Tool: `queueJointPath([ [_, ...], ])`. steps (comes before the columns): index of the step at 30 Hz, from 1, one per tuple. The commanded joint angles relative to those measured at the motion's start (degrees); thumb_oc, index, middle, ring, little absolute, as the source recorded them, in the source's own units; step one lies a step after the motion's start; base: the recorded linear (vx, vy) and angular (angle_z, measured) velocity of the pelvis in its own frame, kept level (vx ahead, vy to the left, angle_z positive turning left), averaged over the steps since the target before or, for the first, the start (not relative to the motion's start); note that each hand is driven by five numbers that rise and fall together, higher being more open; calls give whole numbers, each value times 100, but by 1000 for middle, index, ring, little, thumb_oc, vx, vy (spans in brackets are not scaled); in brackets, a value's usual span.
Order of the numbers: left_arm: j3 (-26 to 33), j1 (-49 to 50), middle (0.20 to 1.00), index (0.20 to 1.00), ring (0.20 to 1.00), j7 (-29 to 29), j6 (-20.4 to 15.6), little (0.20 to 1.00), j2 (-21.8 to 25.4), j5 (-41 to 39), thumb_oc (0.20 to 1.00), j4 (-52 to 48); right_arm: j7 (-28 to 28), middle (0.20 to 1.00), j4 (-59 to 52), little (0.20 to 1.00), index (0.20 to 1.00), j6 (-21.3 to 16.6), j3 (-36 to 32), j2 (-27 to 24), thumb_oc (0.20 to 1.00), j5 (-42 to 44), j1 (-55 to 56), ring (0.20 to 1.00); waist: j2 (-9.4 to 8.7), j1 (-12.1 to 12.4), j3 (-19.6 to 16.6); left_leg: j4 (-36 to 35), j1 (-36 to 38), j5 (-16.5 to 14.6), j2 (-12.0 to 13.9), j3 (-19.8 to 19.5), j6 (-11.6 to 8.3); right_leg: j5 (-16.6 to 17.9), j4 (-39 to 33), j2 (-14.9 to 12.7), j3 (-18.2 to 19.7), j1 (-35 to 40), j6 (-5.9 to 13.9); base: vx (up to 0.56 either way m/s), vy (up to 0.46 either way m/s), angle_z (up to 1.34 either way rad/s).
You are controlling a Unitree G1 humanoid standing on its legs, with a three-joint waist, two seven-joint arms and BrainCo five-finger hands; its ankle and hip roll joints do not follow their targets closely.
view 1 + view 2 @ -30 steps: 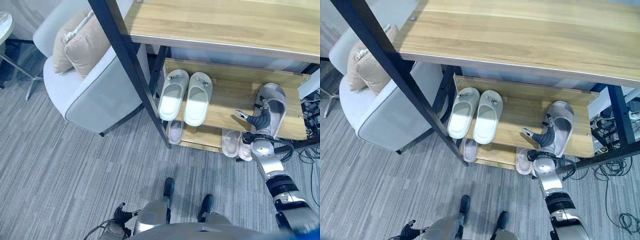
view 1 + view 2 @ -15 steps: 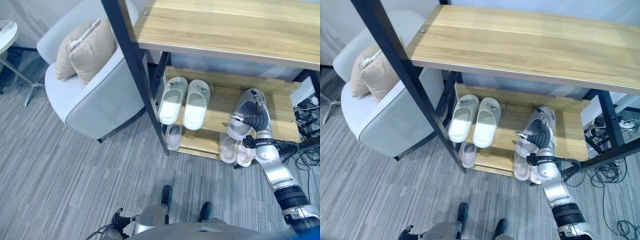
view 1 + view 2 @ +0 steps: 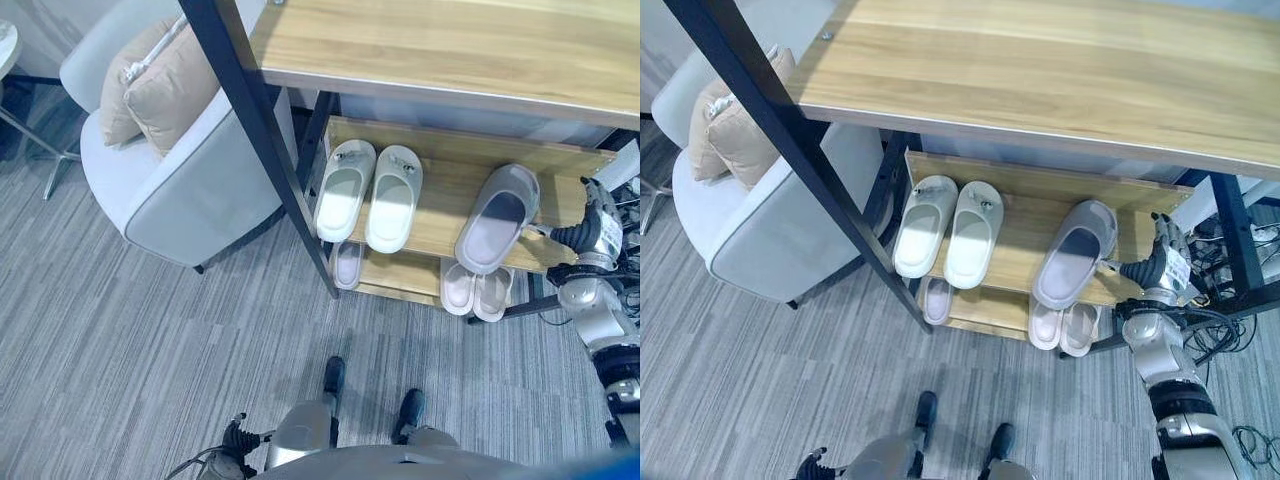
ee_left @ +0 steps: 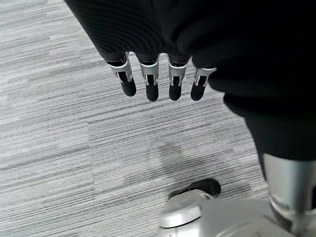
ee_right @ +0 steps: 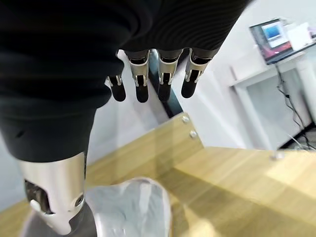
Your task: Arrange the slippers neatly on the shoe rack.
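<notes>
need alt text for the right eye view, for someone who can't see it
A grey slipper lies tilted on the shoe rack's middle shelf, with the robot's open right hand just beside it. A white pair sits neatly further left, and more slippers show on the shelf below.

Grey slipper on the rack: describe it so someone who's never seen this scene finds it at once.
Under the wooden table top stands a low wooden shoe rack. On its upper shelf, right of the cream slipper pair, lies the grey slipper, next to the right hand. It is the single grey one, set askew with its heel over the shelf's front edge.
</notes>
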Motion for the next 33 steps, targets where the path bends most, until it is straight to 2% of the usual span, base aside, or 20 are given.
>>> queueJointPath([
  [1, -382, -245, 1000, 1000, 1000, -3, -53, 1000, -80, 30, 1000, 356, -220, 1000, -265, 1000, 1000, -126, -149, -177, 1000, 422, -258, 1000, -86, 197, 21, 42, 221, -547, 502, 191, -445, 238, 30, -669, 102, 115, 617, 22, 13, 8],
  [4, -454, -253, 1000, 1000, 1000, -26, -58, 1000, -91, -35, 1000, 344, -237, 1000, -52, 1000, 1000, -254, -188, -63, 1000, 888, -408, 1000, -52, 229, 50, 42, 176, -546, 475, 166, -442, 250, 30, -692, 77, 92, 621, 20, 15, 12],
  [12, -453, -262, 1000, 1000, 1000, -36, -45, 1000, -103, -177, 1000, 343, -77, 1000, 236, 1000, 1000, -281, -58, 1, 1000, 1142, -549, 1000, -37, 278, 91, 42, 130, -543, 454, 127, -443, 235, 39, -710, -1, 96, 612, 28, 4, 4],
  [16, -525, -256, 1000, 1000, 1000, -62, -79, 1000, -86, -224, 1000, 310, 165, 1000, 903, 1000, 1000, -213, 322, -338, 1000, 1055, -862, 1000, -75, 316, 106, 42, 117, -533, 455, 95, -455, 235, 36, -708, -29, 93, 615, 8, -5, 2],
  [17, -552, -253, 1000, 1000, 1000, -54, -83, 1000, -71, -216, 1000, 307, 241, 200, 1008, 200, 200, -202, 419, -393, 200, 1061, -946, 200, -88, 328, 107, 42, 112, -533, 453, 88, -460, 233, 36, -706, -46, 102, 615, 11, 1, 10],
  [19, -561, -252, 1000, 1000, 1000, -58, -80, 1000, -48, -225, 1000, 304, 347, 200, 1135, 200, 200, -176, 510, -416, 200, 1141, -1026, 200, -98, 328, 101, 42, 123, -530, 451, 88, -472, 234, 32, -715, -87, 142, 614, 19, 3, 14],
  [26, -478, -266, 1000, 1000, 1000, -25, -31, 1000, -61, -226, 1000, 364, 167, 200, 1024, 200, 200, -133, 363, -161, 200, 1055, -847, 200, -118, 308, 32, 42, 225, -588, 432, 101, -453, 214, 34, -721, -137, 241, 614, 6, 4, 2],
  [33, -202, -237, 1000, 1000, 1000, -25, 40, 1000, -80, -81, 1000, 433, -128, 200, 19, 200, 200, -66, -200, 36, 200, 518, -27, 200, -163, 205, -121, 42, 423, -689, 430, 135, -418, 167, 50, -703, -86, 379, 611, -4, 2, 0],
])
